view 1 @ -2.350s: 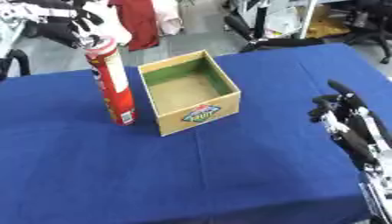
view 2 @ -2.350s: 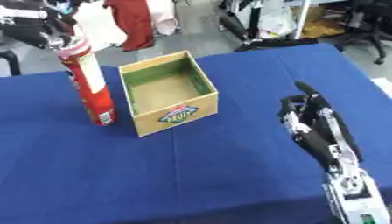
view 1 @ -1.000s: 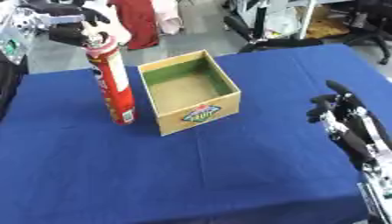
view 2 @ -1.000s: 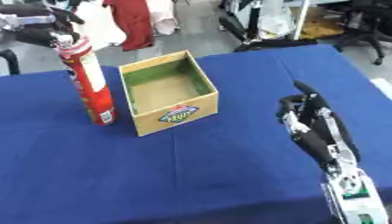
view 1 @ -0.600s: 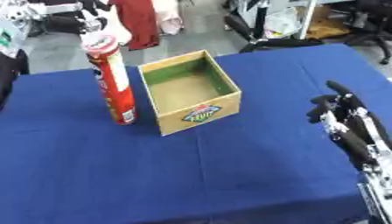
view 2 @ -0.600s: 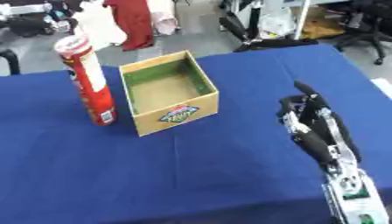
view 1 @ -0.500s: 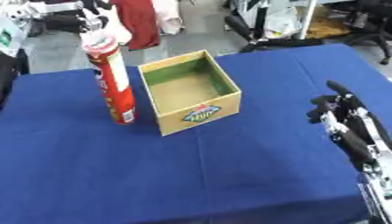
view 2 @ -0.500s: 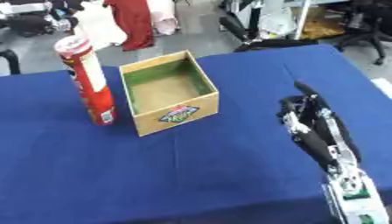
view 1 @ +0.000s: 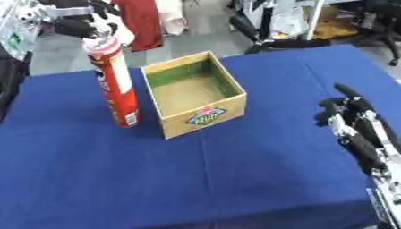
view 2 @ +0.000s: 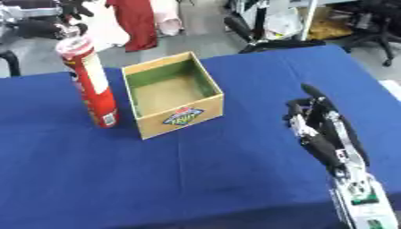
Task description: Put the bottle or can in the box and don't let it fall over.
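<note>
A: Since the can (view 1: 112,82) stands upright on the blue worktop (view 1: 196,170), just to the left of the box (view 1: 194,98) and not touching it, which hand is better placed to take it?

B: The left hand (view 1: 82,24). It sits right at the can's top, at the far left of the box. The right hand (view 2: 321,129) is well away on the box's right side, fingers bent and partly curled, holding nothing.

A: Is the left hand gripping the can?

B: I cannot tell. Its dark fingers crowd the lid, but whether they close on it is unclear.

A: And the can's long axis?

B: Vertical, tall and narrow, so I judge it tips easily. The box is open-topped and looks empty. The can would need lifting clear of the near wall, shifting right, then lowering straight down, kept upright.
</note>
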Available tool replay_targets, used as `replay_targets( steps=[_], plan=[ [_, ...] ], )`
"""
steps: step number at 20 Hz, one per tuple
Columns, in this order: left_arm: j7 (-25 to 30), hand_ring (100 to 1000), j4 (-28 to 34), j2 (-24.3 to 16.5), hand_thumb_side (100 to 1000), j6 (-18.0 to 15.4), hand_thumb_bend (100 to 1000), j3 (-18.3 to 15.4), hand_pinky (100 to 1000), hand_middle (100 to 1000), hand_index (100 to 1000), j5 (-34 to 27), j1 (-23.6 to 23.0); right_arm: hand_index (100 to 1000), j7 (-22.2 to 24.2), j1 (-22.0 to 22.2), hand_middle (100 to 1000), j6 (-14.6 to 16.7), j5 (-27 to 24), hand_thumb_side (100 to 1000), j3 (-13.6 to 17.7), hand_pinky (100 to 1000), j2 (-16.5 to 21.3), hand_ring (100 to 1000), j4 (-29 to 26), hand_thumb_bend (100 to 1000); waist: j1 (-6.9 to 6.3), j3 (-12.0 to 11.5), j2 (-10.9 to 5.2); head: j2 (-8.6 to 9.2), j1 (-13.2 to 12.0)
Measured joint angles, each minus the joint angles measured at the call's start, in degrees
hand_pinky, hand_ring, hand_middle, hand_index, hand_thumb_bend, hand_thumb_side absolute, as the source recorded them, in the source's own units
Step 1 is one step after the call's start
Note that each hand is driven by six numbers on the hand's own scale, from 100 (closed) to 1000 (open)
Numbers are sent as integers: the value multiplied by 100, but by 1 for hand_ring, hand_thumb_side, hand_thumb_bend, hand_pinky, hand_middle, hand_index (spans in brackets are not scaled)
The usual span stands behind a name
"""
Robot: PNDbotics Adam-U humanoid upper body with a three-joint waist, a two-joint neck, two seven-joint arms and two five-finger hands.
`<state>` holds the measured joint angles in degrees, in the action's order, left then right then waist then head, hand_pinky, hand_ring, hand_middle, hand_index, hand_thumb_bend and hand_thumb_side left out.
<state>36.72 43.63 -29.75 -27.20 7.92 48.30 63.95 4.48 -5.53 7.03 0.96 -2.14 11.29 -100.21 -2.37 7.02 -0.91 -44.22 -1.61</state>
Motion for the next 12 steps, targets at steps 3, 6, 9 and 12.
replay_targets(
  steps=[3,6,9,12],
  plan=[
    [-22,923,-15,14,1000,-22,100,39,840,951,1000,75,-49,942,0,0,651,0,-1,456,0,579,0,600,0,136,5,-1,2,0,10],
    [-27,921,-19,52,1000,-27,100,72,835,949,1000,157,-59,942,-1,0,651,-1,-7,456,0,579,0,600,1,136,15,-1,8,0,16],
    [-27,918,-55,57,1000,-27,100,87,833,943,1000,259,-96,942,-1,0,651,-1,-14,456,1,579,0,600,1,136,24,-1,18,0,16],
    [-17,908,-88,57,1000,-18,100,106,822,934,1000,373,-100,942,-1,-1,651,-1,-17,456,1,579,0,600,1,135,29,-2,18,0,17]
  ],
)
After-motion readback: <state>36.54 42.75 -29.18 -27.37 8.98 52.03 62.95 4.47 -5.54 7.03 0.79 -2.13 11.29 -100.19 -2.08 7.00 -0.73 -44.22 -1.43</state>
